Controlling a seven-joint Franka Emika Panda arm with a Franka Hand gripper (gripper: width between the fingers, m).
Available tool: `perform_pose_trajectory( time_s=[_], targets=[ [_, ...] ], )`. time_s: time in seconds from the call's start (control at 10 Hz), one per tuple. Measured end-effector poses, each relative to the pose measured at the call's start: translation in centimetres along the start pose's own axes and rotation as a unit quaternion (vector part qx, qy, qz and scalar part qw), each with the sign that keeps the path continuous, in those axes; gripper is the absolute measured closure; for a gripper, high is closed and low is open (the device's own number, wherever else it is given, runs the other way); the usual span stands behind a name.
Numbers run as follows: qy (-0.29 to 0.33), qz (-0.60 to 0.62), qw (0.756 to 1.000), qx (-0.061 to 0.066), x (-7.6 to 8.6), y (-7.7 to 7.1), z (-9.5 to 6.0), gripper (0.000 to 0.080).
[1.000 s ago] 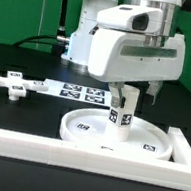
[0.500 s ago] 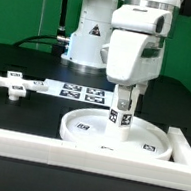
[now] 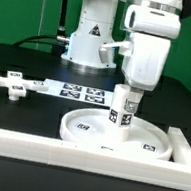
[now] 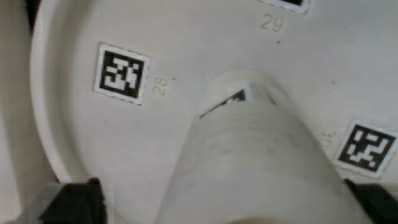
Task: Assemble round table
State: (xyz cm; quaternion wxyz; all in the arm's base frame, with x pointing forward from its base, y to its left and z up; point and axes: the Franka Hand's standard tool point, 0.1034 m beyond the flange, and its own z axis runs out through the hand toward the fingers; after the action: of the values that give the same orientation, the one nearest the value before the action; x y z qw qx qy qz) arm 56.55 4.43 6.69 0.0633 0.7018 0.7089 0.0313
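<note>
end effector (image 3: 131,89) open around the top of the short leg (image 3: 121,116), which stands upright at the centre of the round disc (image 3: 83,128) on the table (image 3: 8,119), probably to seat it square. cross base (image 3: 14,85) waits well apart, exterior view's left.

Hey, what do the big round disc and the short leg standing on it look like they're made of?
Disc: probably hard white plastic with a matte finish, going by its even colour, moulded raised rim and no visible grain. Leg: likely the same white plastic, smooth and uniformly coloured. The black-and-white tags on both look like printed stickers, though that is uncertain.
</note>
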Motion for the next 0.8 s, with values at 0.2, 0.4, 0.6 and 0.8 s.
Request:
perform_pose_trajectory(
  time_s=[0.2,0.4,0.6,0.8],
  targets=[
    [-0.008,-0.076,0.997,-0.001,-0.3,0.0,0.0,0.015],
    [-0.012,-0.133,0.991,0.001,-0.8,-0.2,0.2,0.015],
    [-0.02,-0.199,0.98,0.004,-1.4,-0.3,0.4,0.015],
    [-0.025,-0.25,0.968,0.005,-1.6,-0.4,0.4,0.015]
  ],
)
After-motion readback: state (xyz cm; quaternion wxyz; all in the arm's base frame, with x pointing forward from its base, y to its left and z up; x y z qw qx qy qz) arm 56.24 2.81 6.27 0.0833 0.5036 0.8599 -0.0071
